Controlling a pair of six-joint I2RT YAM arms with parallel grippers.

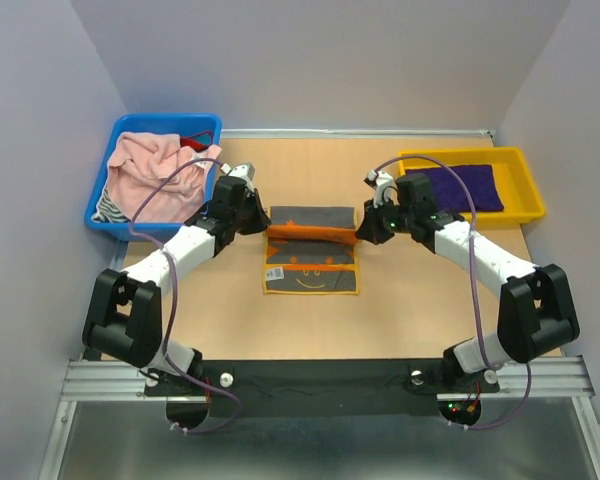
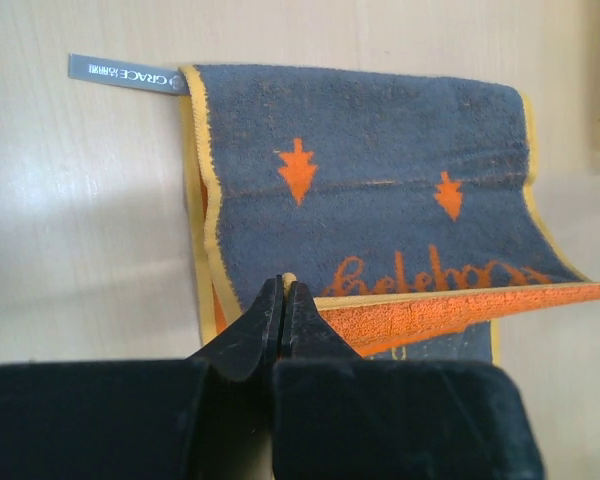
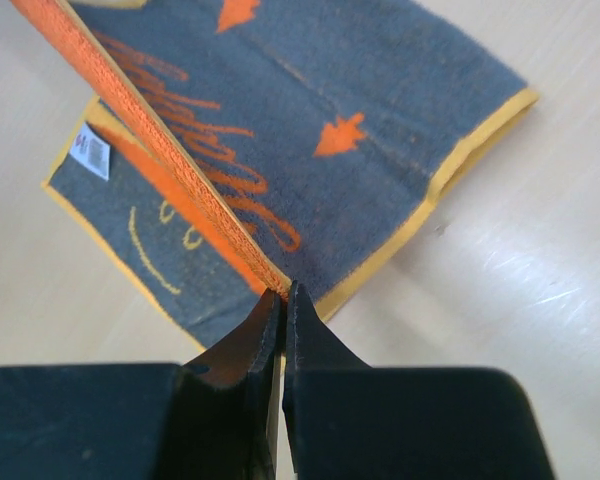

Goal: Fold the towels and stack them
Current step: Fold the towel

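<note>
A: Where was there room to move?

B: Bare surface (image 1: 310, 330) lay open between the grey-and-orange towel (image 1: 310, 268) and the arm bases, with a narrower band beyond the towel up to the far edge; the blue bin (image 1: 110, 226) filled the far-left corner and the yellow tray (image 1: 525, 213) the far-right; walls closed three sides.

A: And inside those?

B: The pale pink towel (image 1: 155, 170) was heaped in the blue bin; the dark purple towel (image 1: 467, 187) lay flat in the yellow tray; both were well apart from the middle towel.

A: What couldn't you make out?

B: The raised edge cut across the orange lettering, so it couldn't be read; something striped and something red showed beside the pink heap, too covered to name.

A: The end effectors?

B: The left end effector (image 2: 283, 285) had its fingers pressed together on the towel's left corner; the right end effector (image 3: 283, 292) was pinched closed on the right one; the edge ran taut between them, orange side showing, lifted over the rest, which lay flat mid-surface; a grey label (image 2: 125, 73) stuck out at one far corner; a white label (image 3: 90, 150) sat on the smiling-face part.
</note>
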